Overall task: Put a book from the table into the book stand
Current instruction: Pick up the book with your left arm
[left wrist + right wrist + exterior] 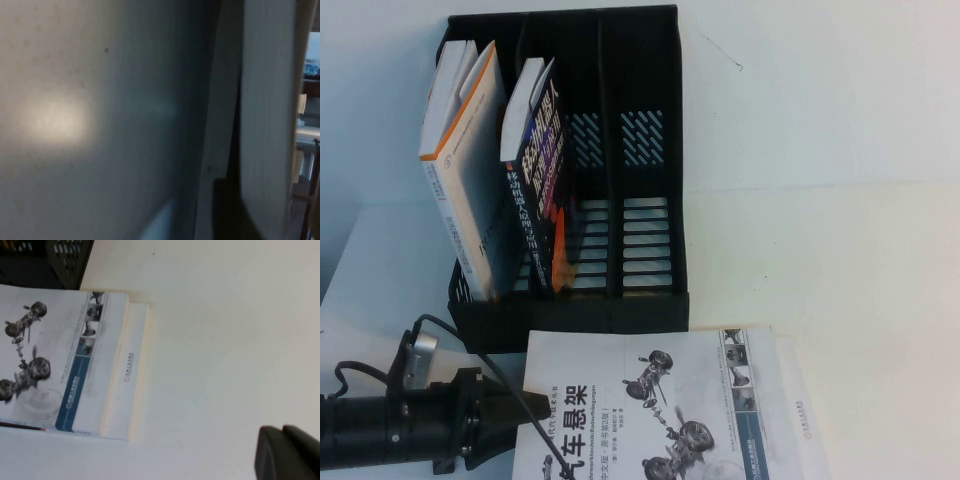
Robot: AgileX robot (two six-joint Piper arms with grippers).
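Observation:
The book (660, 410), white with a black title and grey suspension drawings, lies flat on the table (840, 250) just in front of the black book stand (650, 80). The stand's right slot is empty. My left gripper (525, 440) is low at the book's left edge, its arm coming in from the left. The left wrist view shows blurred pale surfaces up close and a strip of the room beyond. My right gripper (282, 432) is out of the high view. It hovers shut and empty over bare table (225, 340), to the right of the book (60, 365). A corner of the stand (60, 255) also shows there.
A white book with an orange edge (460, 160) stands in the stand's left slot. A dark book with white lettering (540, 170) leans in the middle slot. Open tabletop lies to the right of the stand and the book.

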